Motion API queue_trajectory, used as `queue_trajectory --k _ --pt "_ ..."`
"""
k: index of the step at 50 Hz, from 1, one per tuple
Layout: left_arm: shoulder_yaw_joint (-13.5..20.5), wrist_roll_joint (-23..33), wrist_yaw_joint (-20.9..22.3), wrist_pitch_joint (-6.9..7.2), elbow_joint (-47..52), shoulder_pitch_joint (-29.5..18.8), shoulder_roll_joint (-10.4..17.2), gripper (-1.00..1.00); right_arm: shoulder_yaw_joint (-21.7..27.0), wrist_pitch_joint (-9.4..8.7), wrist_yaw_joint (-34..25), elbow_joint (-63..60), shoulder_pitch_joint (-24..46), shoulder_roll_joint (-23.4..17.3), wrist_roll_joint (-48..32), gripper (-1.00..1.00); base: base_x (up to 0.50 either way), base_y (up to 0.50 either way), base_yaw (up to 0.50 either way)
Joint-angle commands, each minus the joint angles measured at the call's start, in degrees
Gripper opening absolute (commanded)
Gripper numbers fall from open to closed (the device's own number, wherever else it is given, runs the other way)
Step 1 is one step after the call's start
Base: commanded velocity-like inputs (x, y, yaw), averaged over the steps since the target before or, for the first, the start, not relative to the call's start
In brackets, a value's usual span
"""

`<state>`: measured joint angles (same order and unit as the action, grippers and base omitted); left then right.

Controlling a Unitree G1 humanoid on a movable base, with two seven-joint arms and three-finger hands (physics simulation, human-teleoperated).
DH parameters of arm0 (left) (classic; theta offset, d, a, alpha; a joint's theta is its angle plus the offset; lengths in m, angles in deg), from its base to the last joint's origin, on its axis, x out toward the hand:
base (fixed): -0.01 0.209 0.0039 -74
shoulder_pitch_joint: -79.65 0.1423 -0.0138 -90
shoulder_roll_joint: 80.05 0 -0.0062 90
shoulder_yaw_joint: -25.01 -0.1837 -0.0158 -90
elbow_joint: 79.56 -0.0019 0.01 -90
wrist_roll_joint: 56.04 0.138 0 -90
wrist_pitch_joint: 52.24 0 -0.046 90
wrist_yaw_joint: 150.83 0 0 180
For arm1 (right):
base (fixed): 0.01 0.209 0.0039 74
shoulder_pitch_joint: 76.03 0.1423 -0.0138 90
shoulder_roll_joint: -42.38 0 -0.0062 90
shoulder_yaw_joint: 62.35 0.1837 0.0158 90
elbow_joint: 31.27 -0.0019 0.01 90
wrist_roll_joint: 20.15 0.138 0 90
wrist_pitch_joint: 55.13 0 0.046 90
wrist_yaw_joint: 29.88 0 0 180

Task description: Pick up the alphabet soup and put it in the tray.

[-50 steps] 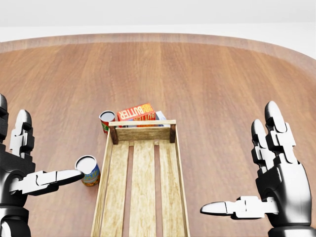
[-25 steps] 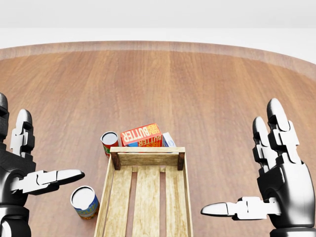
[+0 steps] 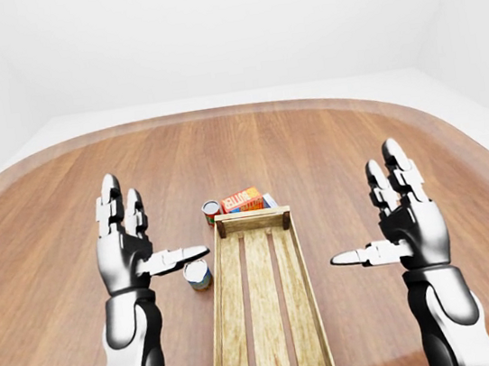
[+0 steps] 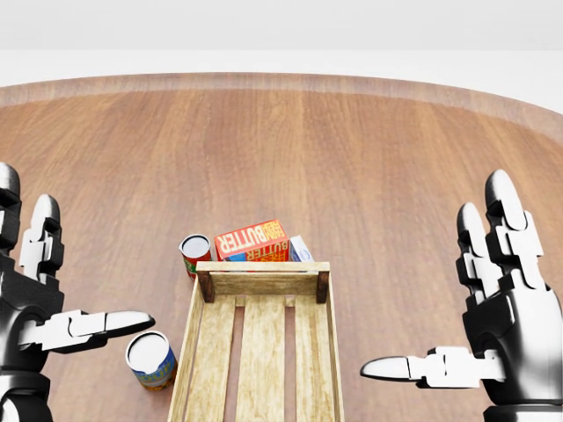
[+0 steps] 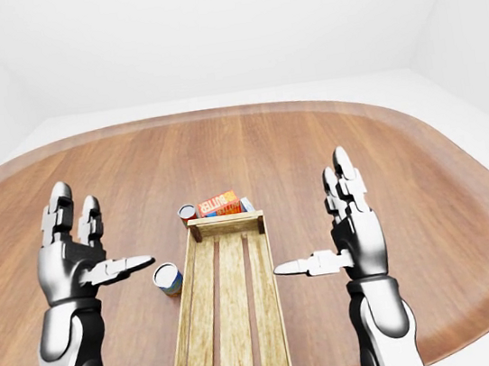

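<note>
The alphabet soup can (image 4: 151, 359), with a blue, orange and green label and a pale lid, stands upright on the table just left of the tray's left wall. The long wooden tray (image 4: 263, 283) runs from the middle of the head view to its bottom edge, and nothing lies in it. My left hand (image 4: 84, 264) is open, palm inward, above and left of the can, with its thumb tip just over the can's left side. My right hand (image 4: 431, 281) is open and empty to the right of the tray.
A red can (image 4: 195, 253) stands at the tray's top left corner. An orange butter box (image 4: 252, 239) and a white and blue box (image 4: 300, 249) lie just beyond the tray's top end. The round wooden table (image 4: 352, 149) extends to all sides.
The camera shifted between the first two frames, so the tray and cans slid down the picture. Since then the left thumb has dipped slightly and the right hand has shifted slightly up and to the right. The cans and boxes have not moved.
</note>
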<state>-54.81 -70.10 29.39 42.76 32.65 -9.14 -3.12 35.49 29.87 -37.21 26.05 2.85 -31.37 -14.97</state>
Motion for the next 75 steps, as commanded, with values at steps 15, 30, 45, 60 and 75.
queue_trajectory --k 15,30,45,60,75 --pt "3.3 19.1 7.1 -3.79 -9.0 2.3 2.6 1.0 -2.0 0.0 1.8 -2.9 -0.3 0.3 -1.2 1.0 0.0 0.0 0.0" --pt "2.3 29.4 7.4 -8.46 -20.8 -3.3 6.3 1.0 -1.0 0.0 2.5 -5.4 -0.9 0.5 -1.5 1.0 0.0 0.0 0.0" --pt "-1.8 64.3 1.7 -10.0 -28.7 -7.4 11.9 1.0 -2.3 0.0 2.8 -5.4 -0.9 0.5 -1.9 1.0 0.0 0.0 0.0" --pt "-3.2 75.3 1.5 -10.0 -35.0 -14.5 14.4 1.0 -3.6 0.0 3.2 -3.3 -0.4 0.3 -3.0 1.0 0.0 0.0 0.0" --pt "-5.5 77.1 6.8 -10.0 -40.2 -15.9 13.7 1.0 -2.8 0.0 3.1 -3.8 -0.5 0.3 -2.2 1.0 0.0 0.0 0.0"
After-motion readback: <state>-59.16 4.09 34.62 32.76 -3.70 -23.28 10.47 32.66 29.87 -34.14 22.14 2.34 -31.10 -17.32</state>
